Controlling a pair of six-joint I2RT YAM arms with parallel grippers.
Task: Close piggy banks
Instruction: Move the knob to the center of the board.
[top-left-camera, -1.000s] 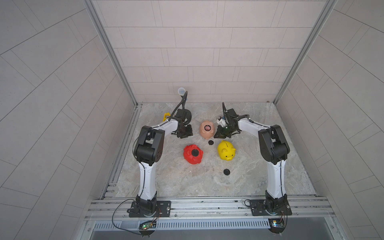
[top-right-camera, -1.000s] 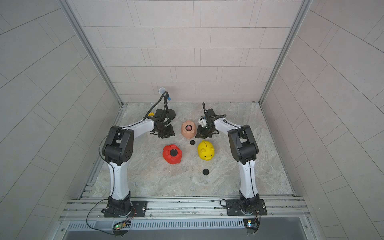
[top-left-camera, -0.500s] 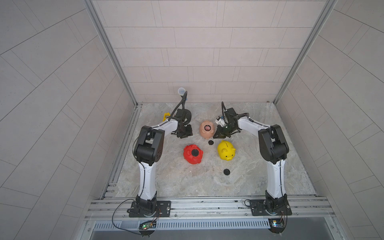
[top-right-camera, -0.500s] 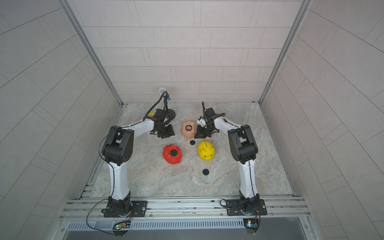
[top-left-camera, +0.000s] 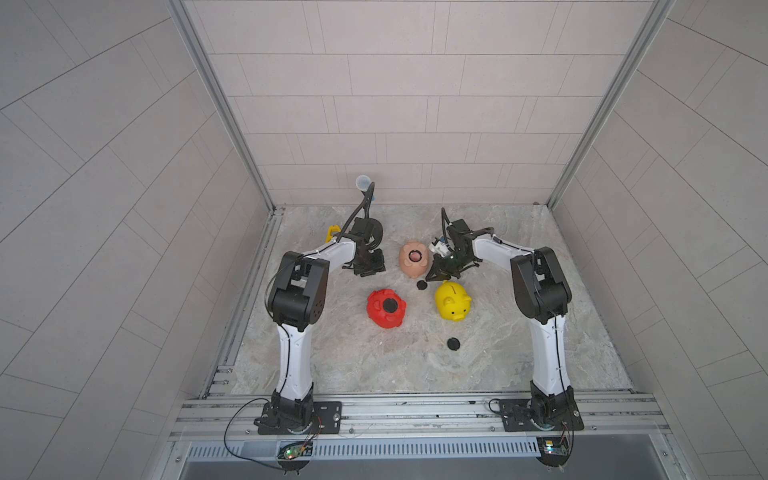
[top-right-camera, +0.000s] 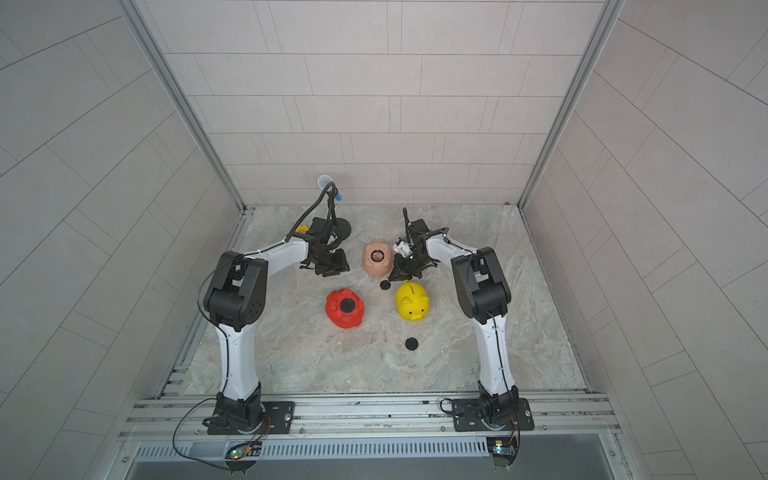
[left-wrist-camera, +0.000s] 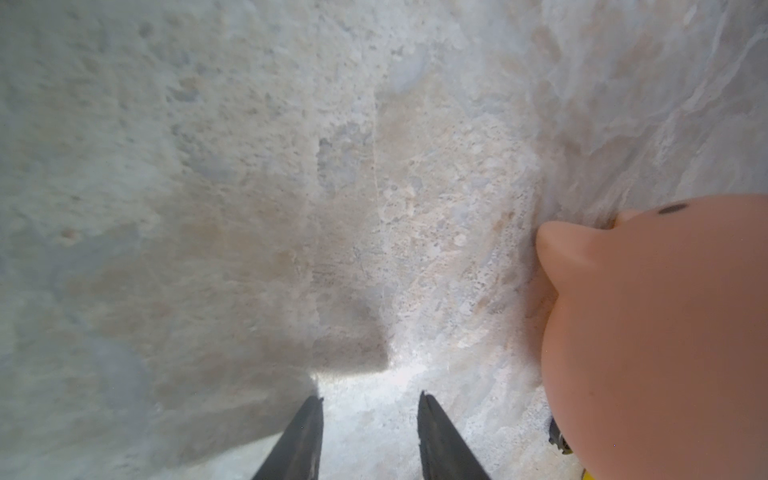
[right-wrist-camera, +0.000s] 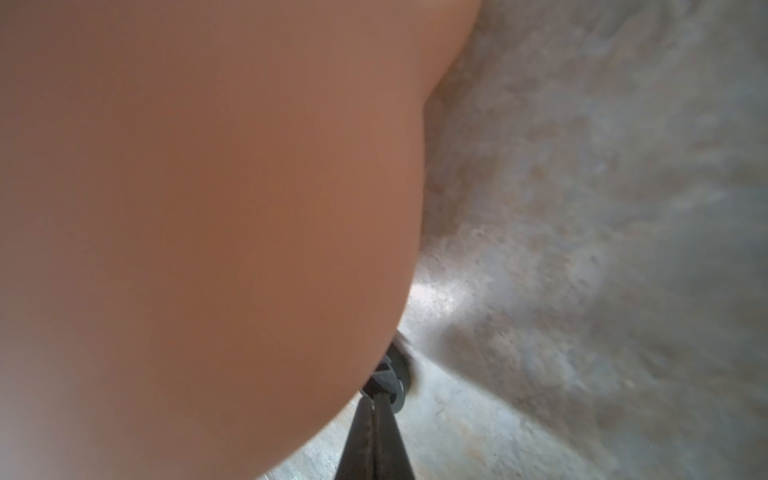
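Left wrist view: left gripper (left-wrist-camera: 370, 397) stood narrowly parted, empty, pink piggy bank (left-wrist-camera: 665, 332) beside its jaws; right gripper (right-wrist-camera: 376, 395) was closed, black plug (right-wrist-camera: 395, 376) at its tips.

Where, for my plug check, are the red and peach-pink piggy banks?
red piggy bank (top-left-camera: 386, 321): in a top view, shell beside black plug (top-left-camera: 389, 306).
peach-pink piggy bank (top-left-camera: 413, 269): in a top view, shell beside belly hole.

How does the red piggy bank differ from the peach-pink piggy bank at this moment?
The red piggy bank has a black plug in its belly hole; the peach-pink piggy bank has its belly hole open. The red piggy bank lies nearer the front of the table; the peach-pink piggy bank lies farther back. Both lie belly up.
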